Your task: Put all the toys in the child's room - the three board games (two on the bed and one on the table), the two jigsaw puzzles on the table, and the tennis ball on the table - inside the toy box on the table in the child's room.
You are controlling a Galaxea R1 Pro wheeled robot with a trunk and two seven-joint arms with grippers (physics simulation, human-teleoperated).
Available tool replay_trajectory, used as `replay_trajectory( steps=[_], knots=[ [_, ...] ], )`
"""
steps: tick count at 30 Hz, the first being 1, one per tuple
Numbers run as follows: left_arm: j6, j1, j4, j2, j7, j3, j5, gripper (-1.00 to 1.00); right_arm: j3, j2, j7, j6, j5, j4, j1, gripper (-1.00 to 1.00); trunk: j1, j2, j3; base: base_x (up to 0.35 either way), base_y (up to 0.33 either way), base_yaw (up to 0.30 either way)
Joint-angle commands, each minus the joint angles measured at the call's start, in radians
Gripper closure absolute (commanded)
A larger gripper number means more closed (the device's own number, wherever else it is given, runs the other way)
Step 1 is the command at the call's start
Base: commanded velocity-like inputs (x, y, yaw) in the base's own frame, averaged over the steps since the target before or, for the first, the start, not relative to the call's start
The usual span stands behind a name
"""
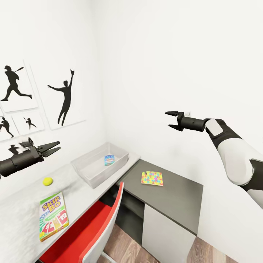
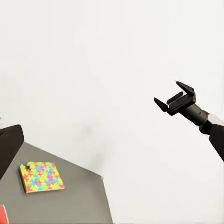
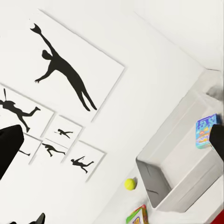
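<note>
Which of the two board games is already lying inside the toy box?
The small blue board game lies inside the grey toy box; the green Skip-Bo box lies outside, on the table.

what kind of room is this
Most likely a child's bedroom or study corner: baseball-player silhouette posters hang on the white wall, and an L-shaped desk with a red chair holds toys, including a Skip-Bo game box, a tennis ball and a colourful jigsaw puzzle.

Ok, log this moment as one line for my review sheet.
left tool open, empty | right tool open, empty | blue board game in toy box | tennis ball, Skip-Bo, jigsaw puzzle on table
</note>
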Motion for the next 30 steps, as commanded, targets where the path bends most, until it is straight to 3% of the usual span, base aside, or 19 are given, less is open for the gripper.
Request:
replay_trajectory(
  steps=[1, 16, 30],
  knots=[
    [0.004, -0.001, 0.000, 0.000, -0.004, 0.001, -0.002, -1.00, -0.006, 0.000, 0.003, 0.005, 0.005, 0.001, -0.001, -1.00, 0.000, -0.002, -0.001, -0.110, -0.005, -0.247],
    [0.004, -0.001, 0.000, 0.000, -0.004, 0.001, -0.002, -1.00, -0.006, 0.000, 0.002, 0.004, 0.007, 0.006, 0.000, -1.00, 0.000, -0.002, 0.010, -0.055, -0.122, -0.257],
    [0.004, -0.001, 0.000, 0.001, -0.004, 0.001, -0.002, -1.00, -0.006, -0.001, 0.002, 0.004, 0.007, 0.002, 0.004, -1.00, 0.000, -0.002, 0.022, -0.102, -0.016, -0.259]
  ],
)
